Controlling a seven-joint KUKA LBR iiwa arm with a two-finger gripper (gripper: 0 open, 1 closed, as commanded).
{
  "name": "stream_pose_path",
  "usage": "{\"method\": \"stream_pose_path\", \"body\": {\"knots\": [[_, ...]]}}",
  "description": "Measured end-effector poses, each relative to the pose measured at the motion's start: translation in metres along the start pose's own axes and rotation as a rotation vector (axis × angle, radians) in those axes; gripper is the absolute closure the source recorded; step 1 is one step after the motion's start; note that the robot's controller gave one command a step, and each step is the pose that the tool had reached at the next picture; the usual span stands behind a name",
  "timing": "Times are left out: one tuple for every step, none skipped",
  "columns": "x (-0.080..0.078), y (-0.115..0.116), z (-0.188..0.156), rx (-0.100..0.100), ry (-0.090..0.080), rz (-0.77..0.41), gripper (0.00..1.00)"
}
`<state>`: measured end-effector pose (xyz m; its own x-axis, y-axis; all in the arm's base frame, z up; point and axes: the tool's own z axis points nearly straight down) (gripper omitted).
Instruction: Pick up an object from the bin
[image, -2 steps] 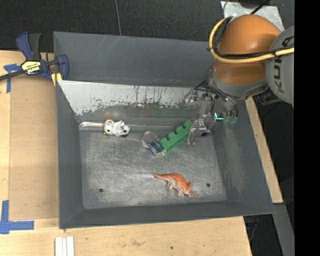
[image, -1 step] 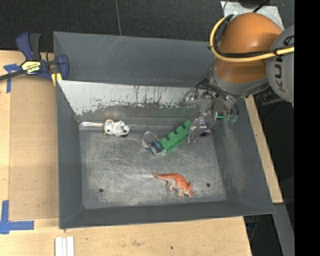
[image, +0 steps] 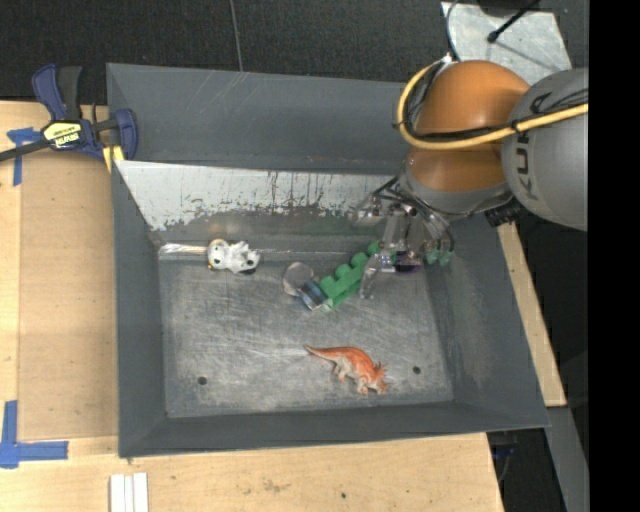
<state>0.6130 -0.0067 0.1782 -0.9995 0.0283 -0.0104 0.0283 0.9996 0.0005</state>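
Gripper (image: 381, 266) over green toy (image: 344, 281); bin (image: 300, 120) holds orange dinosaur (image: 351, 367), white figure (image: 232, 257).

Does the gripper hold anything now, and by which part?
It cannot be told: the gripper is at the upper right end of the green knobbly toy.

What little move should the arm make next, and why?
Probably ease straight down a touch. The gripper sits over the right end of the green toy, near the back wall of the bin, while the orange dinosaur and the small white toy lie well away from it.
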Motion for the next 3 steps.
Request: {"method": "stream_pose_path", "body": {"knots": [[0.014,-0.034,0.055,0.0,0.006,0.084,0.0],[0.005,-0.009,0.086,0.003,0.003,0.143,0.0],[0.04,-0.004,0.079,-0.001,-0.002,0.213,1.0]]}}
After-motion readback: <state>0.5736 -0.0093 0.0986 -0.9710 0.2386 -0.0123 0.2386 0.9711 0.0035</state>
